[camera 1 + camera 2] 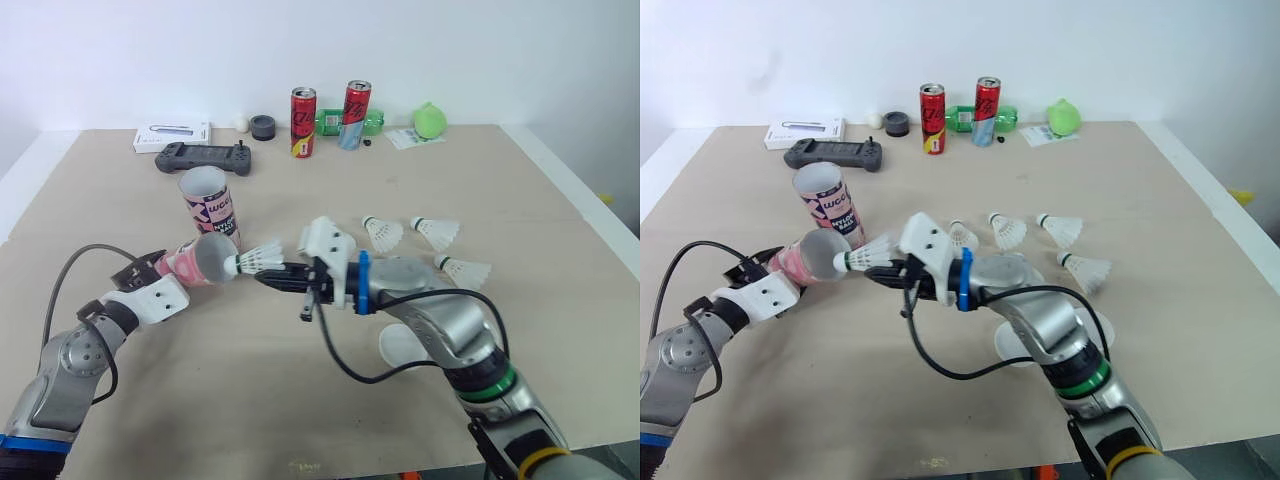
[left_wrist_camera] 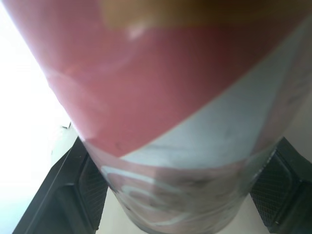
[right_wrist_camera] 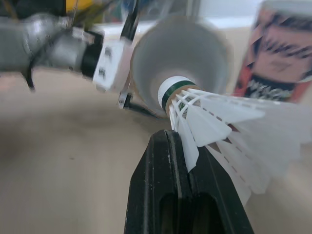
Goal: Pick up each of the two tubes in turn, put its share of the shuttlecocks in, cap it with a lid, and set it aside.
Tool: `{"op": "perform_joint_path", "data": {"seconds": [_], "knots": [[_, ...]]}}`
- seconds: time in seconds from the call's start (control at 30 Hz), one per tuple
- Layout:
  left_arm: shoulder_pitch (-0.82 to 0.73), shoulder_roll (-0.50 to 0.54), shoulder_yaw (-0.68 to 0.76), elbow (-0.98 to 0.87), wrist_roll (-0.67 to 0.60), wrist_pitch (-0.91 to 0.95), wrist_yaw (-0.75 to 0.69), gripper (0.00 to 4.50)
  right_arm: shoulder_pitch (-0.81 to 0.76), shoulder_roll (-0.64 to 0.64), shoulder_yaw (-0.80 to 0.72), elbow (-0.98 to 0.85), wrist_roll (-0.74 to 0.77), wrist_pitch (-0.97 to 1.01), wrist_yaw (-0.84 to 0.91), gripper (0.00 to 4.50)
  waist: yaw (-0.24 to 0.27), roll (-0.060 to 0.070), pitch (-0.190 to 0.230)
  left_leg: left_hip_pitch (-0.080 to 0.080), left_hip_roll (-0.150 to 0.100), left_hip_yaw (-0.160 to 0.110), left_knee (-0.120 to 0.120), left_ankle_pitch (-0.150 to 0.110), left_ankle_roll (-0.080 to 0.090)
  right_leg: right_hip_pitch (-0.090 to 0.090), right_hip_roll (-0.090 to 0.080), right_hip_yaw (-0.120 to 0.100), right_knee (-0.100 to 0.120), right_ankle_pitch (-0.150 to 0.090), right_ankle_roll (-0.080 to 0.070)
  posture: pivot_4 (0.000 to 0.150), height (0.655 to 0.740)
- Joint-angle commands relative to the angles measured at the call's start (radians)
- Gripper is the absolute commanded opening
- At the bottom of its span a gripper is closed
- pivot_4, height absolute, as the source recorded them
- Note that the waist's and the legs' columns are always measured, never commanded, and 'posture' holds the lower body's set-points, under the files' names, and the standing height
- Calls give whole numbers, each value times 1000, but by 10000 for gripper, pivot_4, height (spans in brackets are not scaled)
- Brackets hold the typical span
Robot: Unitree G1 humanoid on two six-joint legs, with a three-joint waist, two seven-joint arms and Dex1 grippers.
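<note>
The task is at an early stage, judging by how things lie on the desk (image 1: 560, 220). Neither tube is capped or set aside. One tube (image 1: 212, 205) stands upright and open near the middle of the desk, with nothing seen going into it. The other tube (image 1: 195, 260) is lifted and tipped almost level, its open mouth facing the right arm. Whether any shuttlecocks are already inside either tube cannot be told.

The left claw (image 1: 158, 266) grips the tipped tube around its body. In the left wrist view its two black fingers (image 2: 63, 195) sit on either side of the pink and white wall, pressed against it.

The right claw (image 1: 268, 274) is closed almost fully, its fingers nipping the feather skirt of one shuttlecock (image 1: 255, 260). It holds the shuttlecock cork-first, and the cork is right at the rim of the tipped tube's mouth. I judge that it is about to enter rather than already seated.

At least three shuttlecocks wait loose on the desk beyond the right arm: two side by side (image 1: 383, 232) (image 1: 437, 232) and one nearer (image 1: 465, 270). A white lid (image 1: 400, 345) lies on the desk, partly under the right forearm.

Most of the loading is left to do, along with both cappings and both placings aside.
</note>
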Motion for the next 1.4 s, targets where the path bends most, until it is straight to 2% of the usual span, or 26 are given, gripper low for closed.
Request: {"op": "perform_joint_path", "data": {"seconds": [0.03, 0.13, 0.2, 0.3, 0.37, 0.43, 0.63, 0.8, 0.9, 1.1, 1.4], "knots": [[-4, -1, -7, -2, 2, 3, 4, 35550, -38, 54, -7, 9, -19, -53, 0, 297, 0, 0, 0, 0, 0, 0, 0, 0, 0, 0, 0, 0, 0, 0, 0, 1500, 7400], [-4, -4, -20, -5, 0, -1, -4, 35550, -34, 117, -43, 7, 15, -70, -5, 7135, 0, 0, 0, 0, 0, 0, 0, 0, 0, 0, 0, 0, 0, 0, 0, 1500, 7400], [-7, -5, -28, -4, -4, -1, -13, 35550, -13, 145, -87, -26, 66, -43, -11, 13857, 0, 0, 0, 0, 0, 0, 0, 0, 0, 0, 0, 0, 1, 0, 0, 1500, 7400], [-16, -10, -42, -3, -10, 5, -27, 35550, 27, 129, -108, -80, 95, -8, -3, 26841, 3, 0, 0, 0, 0, -1, 0, 0, 0, 1, 0, -1, 1, 0, 0, 1500, 7400], [-21, -14, -55, -3, -14, 7, -35, 35550, 52, 121, -126, -111, 116, 15, -16, 37168, 3, 0, 0, 0, 0, -1, 1, 0, 0, 2, -1, -1, 0, 0, 1, 1500, 7400], [-25, -16, -64, -6, -14, 13, -43, 35550, 91, 118, -196, -171, 174, 53, -50, 44004, 4, 0, 0, 0, -1, -1, 1, 0, 0, 2, -1, -1, 0, 0, 1, 1500, 7400], [-28, -22, -82, -28, -17, 43, -70, 35550, 386, 46, -402, -403, 180, 107, -255, 44004, 11, -1, -2, 0, -2, -2, 0, -1, -1, 4, -2, -1, 0, -2, 1, 1500, 7400], [-39, -30, -98, -30, -17, 58, -78, 35550, 619, 9, -435, -531, 129, 126, -377, 44004, 5, 5, -5, 1, -2, -2, -1, -1, -2, 3, -2, 0, 0, -4, 3, 1500, 7400], [-49, -34, -110, -26, -15, 59, -80, 35550, 700, -8, -443, -568, 110, 154, -431, 44004, 3, 5, -6, 2, -2, -2, 0, -1, -2, 4, -2, 0, 0, -4, 2, 1500, 7400], [-62, -27, -129, -19, 2, 52, -74, 35550, 751, 2, -472, -551, 94, 195, -517, 44004, 3, 5, -6, 2, -2, -1, 2, 0, -2, 4, -3, 1, 0, -3, -1, 1500, 7400], [-70, -35, -139, -5, 8, 52, -61, 35550, 653, 65, -496, -385, 43, 217, -633, 44004, 4, 6, -6, 2, -2, -1, 2, 0, -2, 4, -3, 1, -1, -3, -1, 1500, 7400]]}}
